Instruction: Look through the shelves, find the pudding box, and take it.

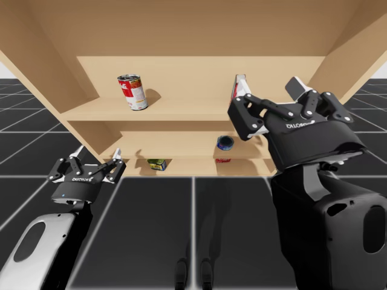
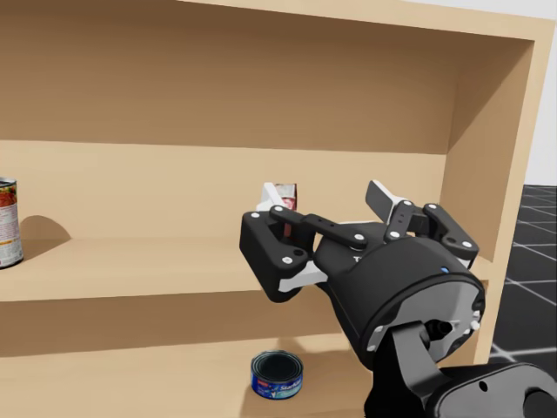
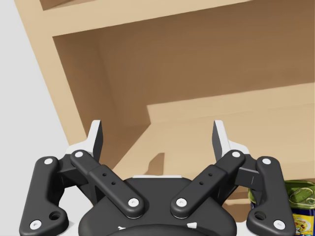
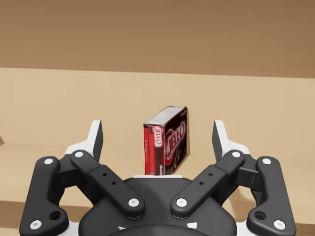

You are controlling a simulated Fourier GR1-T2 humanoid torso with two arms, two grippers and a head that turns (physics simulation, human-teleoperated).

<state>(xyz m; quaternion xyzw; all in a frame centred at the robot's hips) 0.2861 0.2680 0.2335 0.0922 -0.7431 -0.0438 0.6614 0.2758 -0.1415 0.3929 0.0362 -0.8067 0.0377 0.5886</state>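
The pudding box [image 4: 166, 142] is dark red and stands upright on the upper shelf [image 1: 181, 110]. In the high view the pudding box [image 1: 240, 86] is towards the shelf's right end, and in the head view the box [image 2: 280, 198] is partly hidden behind my arm. My right gripper [image 4: 157, 132] is open and points straight at it; the box stands ahead of the fingers, apart from them. The right gripper [image 1: 269, 92] [image 2: 324, 205] hovers at the shelf's front edge. My left gripper [image 1: 98, 154] [image 3: 157, 132] is open and holds nothing, low at the shelves' left corner.
A red and white can [image 1: 132, 92] [image 2: 7, 222] stands at the left of the upper shelf. On the shelf below lies a flat blue can [image 1: 225, 142] [image 2: 277, 374], and on a lower shelf still a green and yellow can [image 1: 157, 164] [image 3: 300, 209]. The shelf's right wall [image 2: 487, 174] is close to my right arm.
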